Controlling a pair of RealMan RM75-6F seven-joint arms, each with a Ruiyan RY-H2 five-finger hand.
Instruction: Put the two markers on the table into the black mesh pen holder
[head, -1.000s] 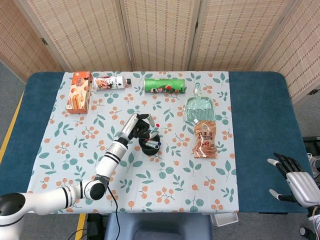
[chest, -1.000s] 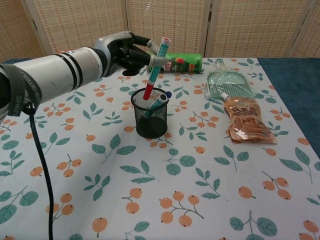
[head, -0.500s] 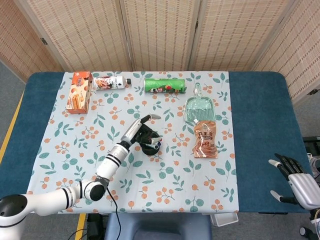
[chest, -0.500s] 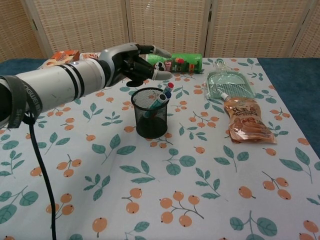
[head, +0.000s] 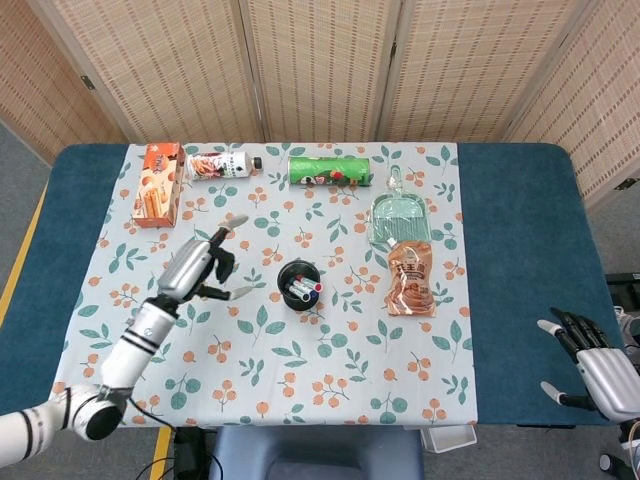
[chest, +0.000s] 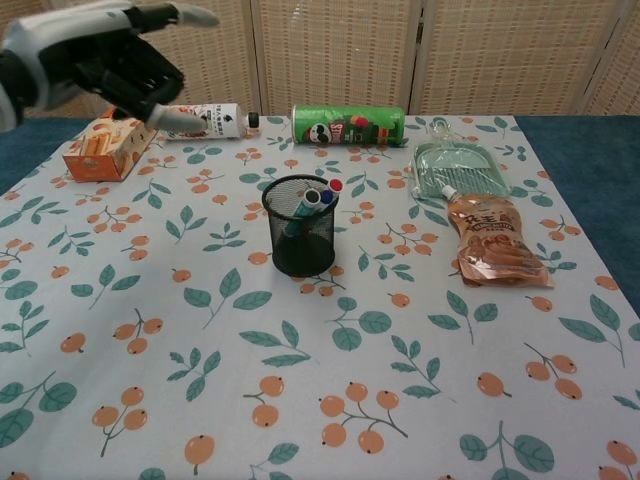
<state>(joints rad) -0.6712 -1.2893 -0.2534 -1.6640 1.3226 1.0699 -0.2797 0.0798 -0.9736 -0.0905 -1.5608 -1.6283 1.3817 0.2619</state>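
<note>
The black mesh pen holder (head: 300, 287) (chest: 303, 239) stands upright near the middle of the table. Three markers (head: 307, 290) (chest: 318, 196) are inside it, their red and blue caps leaning against its right rim. My left hand (head: 201, 266) (chest: 105, 62) hovers well to the left of the holder, fingers spread, holding nothing. My right hand (head: 590, 361) hangs off the table's right edge, fingers apart and empty; only the head view shows it.
Along the far edge lie an orange snack box (head: 159, 184), a bottle on its side (head: 221, 165) and a green chip can (head: 330, 170). A green dustpan (head: 399, 215) and an orange pouch (head: 411, 280) lie right of the holder.
My left hand dropped the red-capped marker into the holder, opened, and pulled back to the left, away from the holder. The right hand stayed still.
</note>
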